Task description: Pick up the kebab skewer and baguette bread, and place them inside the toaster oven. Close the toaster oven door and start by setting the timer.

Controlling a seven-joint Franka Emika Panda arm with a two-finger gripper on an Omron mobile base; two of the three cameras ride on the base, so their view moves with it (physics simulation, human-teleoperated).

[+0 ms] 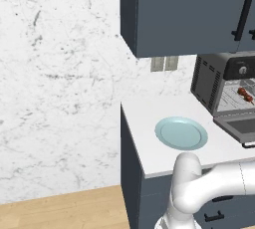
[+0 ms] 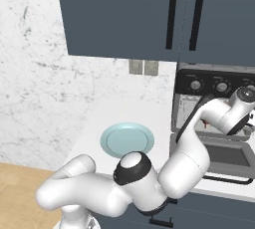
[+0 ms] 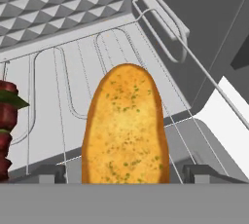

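A: Where's the bread (image 3: 125,128) sitting?
B: On the oven (image 1: 219,84) rack, beside the skewer (image 3: 7,129), long axis running straight away from the end effector (image 3: 125,173).
A: End effector?
B: Fingertips standing apart either side, looking open, not squeezing.

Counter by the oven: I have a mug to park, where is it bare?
Bare counter lies between the wall and the plate, and along the front edge. It's crowded by the oven, where the open door overhangs.
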